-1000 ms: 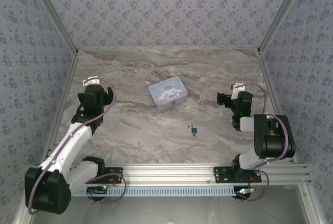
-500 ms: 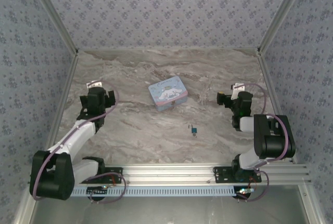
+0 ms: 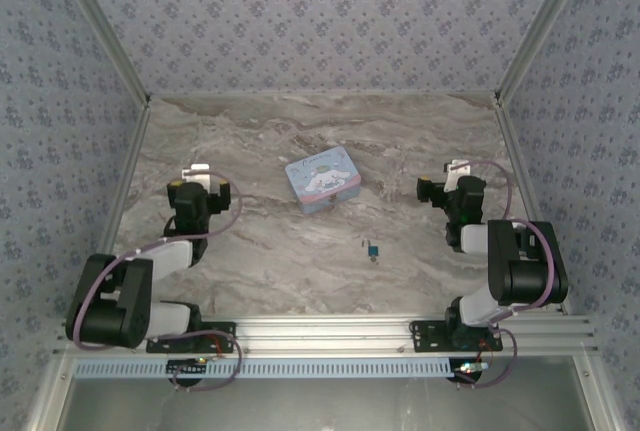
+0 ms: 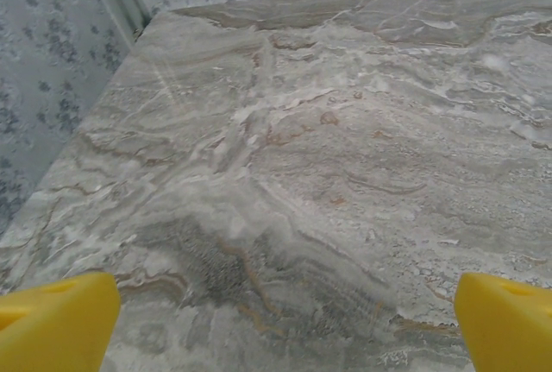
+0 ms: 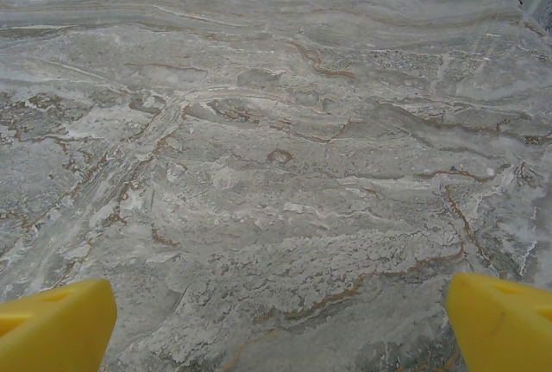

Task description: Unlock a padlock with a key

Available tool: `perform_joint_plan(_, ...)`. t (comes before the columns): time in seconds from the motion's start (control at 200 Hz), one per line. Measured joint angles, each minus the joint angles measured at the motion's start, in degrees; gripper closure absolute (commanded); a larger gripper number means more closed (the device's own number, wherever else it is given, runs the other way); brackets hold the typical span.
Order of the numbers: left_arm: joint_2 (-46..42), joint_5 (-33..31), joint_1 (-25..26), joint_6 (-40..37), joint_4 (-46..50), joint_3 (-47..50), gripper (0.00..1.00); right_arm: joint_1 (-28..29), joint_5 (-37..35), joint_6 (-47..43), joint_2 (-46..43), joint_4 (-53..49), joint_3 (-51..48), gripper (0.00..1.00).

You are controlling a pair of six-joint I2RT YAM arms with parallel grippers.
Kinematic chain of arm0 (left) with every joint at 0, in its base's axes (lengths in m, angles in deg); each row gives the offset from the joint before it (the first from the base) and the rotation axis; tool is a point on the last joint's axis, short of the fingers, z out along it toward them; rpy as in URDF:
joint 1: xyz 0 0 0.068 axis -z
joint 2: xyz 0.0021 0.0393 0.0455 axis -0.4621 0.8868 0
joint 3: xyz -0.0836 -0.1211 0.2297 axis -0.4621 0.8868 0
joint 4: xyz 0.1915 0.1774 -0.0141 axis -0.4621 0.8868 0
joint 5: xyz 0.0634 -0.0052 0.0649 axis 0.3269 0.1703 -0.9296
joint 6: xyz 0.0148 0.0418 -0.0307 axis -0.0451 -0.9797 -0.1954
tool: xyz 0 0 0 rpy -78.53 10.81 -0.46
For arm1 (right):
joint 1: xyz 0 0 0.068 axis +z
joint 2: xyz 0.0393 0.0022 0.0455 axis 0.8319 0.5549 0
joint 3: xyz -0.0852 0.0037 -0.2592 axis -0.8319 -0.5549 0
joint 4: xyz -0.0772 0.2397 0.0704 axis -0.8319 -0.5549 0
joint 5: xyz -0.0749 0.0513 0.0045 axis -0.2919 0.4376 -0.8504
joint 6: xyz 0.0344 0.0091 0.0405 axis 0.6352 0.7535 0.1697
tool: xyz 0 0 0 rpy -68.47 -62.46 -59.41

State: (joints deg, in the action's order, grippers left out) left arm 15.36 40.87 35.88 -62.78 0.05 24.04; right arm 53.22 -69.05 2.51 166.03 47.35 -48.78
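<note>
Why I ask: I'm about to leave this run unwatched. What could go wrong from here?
1. The key is tiny and lies right beside the padlock; a gripper reaching for one may well knock the other away.
2. The left gripper and right gripper are open and far off to either side, so each needs a long, precise approach.
3. The tin sits just beyond the padlock; an overshoot could bump it.
</note>
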Motion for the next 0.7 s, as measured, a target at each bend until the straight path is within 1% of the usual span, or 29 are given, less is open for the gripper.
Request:
perform_joint_plan(0.14,5.86,1.53,-0.5,-1.25,-10.03,2.71,0.01,0.0,-0.02,0.0,0.0,0.0,0.0,0.0)
perform_joint_plan(0.24,8.04,2.16,-1.4,-1.11,-16.85,6.45,0.01,0.0,-0.02,0.0,0.0,0.0,0.0,0.0)
perform_joint_plan(0.395,11.69,3.98,-3.04,-1.01,-24.06,8.22,0.01,0.0,-0.02,0.02,0.0,0.0,0.0,0.0)
perform_joint_plan(0.47,12.02,5.03,-3.45,-0.96,-22.34,6.88,0.01,0.0,-0.02,0.0,0.0,0.0,0.0,0.0)
perform_joint_plan(0.53,12.04,7.1,-4.44,-0.52,-17.99,3.45,0.0,0.0,0.0,0.02,0.0,0.0,0.0,0.0)
perform_joint_plan(0.56,12.07,9.01,-5.79,0.17,-15.32,1.03,0.0,0.0,0.0,0.0,0.0,-0.02,0.0,0.0)
perform_joint_plan(0.615,12.09,11.37,-8.46,1.49,-13.7,-2.16,0.0,0.0,0.0,0.02,0.0,0.0,0.0,0.0)
perform_joint_plan(0.7,12.04,12.76,-10.69,2.67,-12.85,-4.11,0.0,0.0,0.0,0.02,0.0,-0.02,0.0,0.0)
